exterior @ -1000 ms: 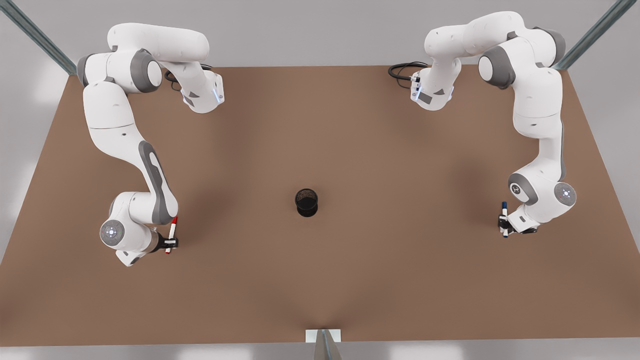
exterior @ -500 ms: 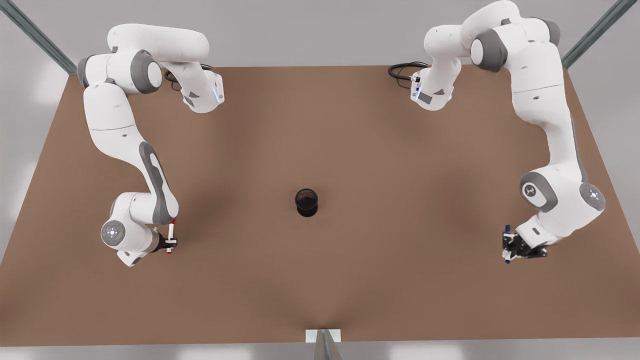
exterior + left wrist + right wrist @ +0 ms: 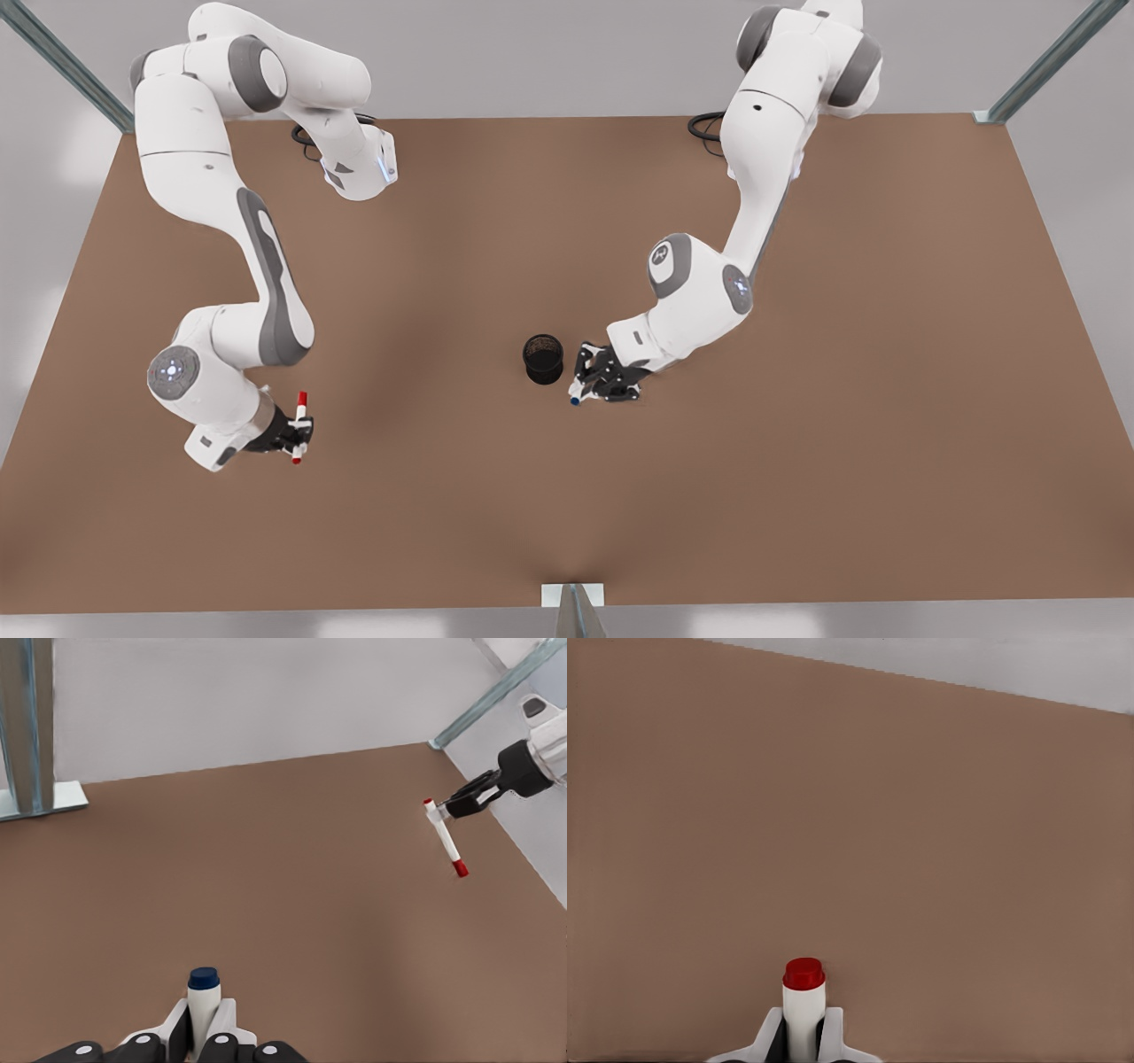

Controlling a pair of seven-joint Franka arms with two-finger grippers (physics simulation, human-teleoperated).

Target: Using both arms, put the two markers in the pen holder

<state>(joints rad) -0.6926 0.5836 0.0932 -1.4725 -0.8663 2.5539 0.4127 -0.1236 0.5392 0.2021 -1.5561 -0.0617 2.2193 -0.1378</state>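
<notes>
The left gripper (image 3: pixel 592 383), clamped on the blue marker (image 3: pixel 576 396), had swung across to just beside the pen holder (image 3: pixel 543 358); the right gripper (image 3: pixel 299 431) held the red marker (image 3: pixel 299 427) well apart, waiting.

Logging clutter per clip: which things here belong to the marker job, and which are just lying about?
Part of the job:
- blue marker, gripped by the left gripper beside the pen holder
- red marker, gripped by the right gripper, far from the holder

Lying about:
- black cable at the table's far edge
</notes>
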